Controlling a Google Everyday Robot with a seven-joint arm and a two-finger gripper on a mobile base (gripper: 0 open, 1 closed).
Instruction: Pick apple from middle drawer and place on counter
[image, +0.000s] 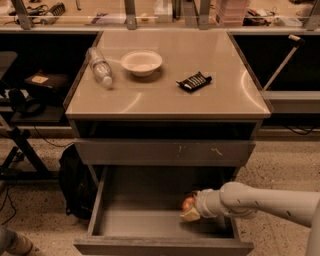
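The apple (188, 203), small and red, is at the right side of the open middle drawer (135, 222), just above its grey floor. My gripper (190, 210) reaches into the drawer from the right on a pale arm (260, 200). It is closed around the apple, with a pale fingertip (190, 216) showing below the fruit. The beige counter (165, 102) is the cabinet top above.
On the counter lie a white bowl (142, 62), a plastic bottle (100, 66) on its side and a black packet (194, 81). A scratched grey drawer front (165, 151) sits above the open drawer. A black bag (75, 182) stands left of the cabinet.
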